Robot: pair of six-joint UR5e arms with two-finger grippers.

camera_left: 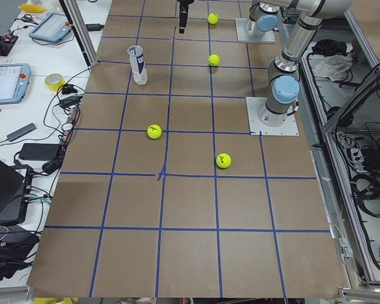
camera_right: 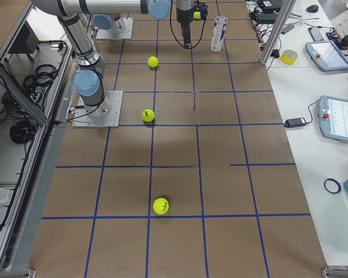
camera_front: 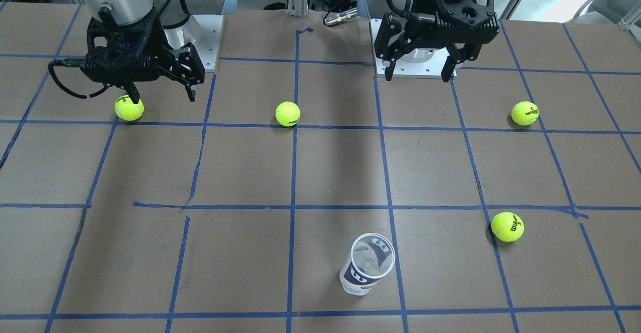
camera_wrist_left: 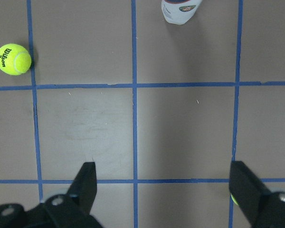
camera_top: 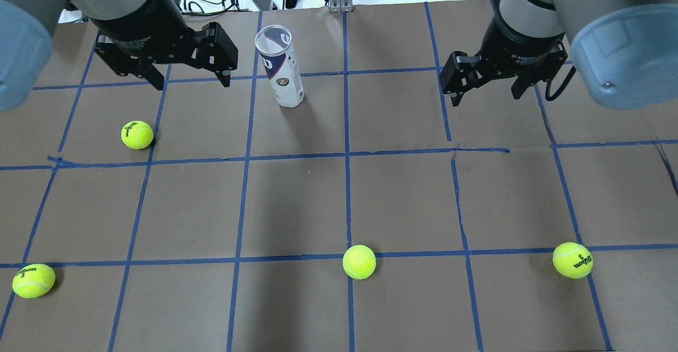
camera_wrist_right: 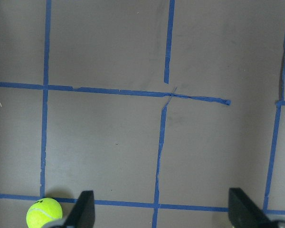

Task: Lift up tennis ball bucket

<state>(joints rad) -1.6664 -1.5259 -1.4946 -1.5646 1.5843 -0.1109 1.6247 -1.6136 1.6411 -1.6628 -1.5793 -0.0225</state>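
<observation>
From overhead, shows the tennis ball bucket (camera_top: pixel 279 66) standing upright near the far edge of the surface (camera_top: pixel 402 204), somewhat toward the left corner, open mouth up and touched by nothing. Places the left gripper (camera_top: pixel 192 79) near it on the left-edge side and the right gripper (camera_top: pixel 486 93) well apart toward the right edge, both hovering with fingers spread wide and holding nothing. Scatters four tennis balls (camera_top: pixel 359 261) across the blue tape grid (camera_top: pixel 347 156), three along the robot-side edge and one closer to the left gripper. From across the surface, looks steeply down through the bucket's clear rim onto the inside of its navy and white label, an angle not offered from overhead. Seems there to set one right finger against a ball at the robot-side edge, yet from overhead keeps that ball and the right gripper well apart. From the left wrist, catches only the bucket's base at the top border, the rest cut off, plus one ball and a yellow-green sliver beside one finger, too small to identify. From the right wrist, gives tape lines, brown surface and one ball partly hidden by a fingertip. From both ends of the surface, renders the bucket small and upright and the fingers too tiny to judge.
</observation>
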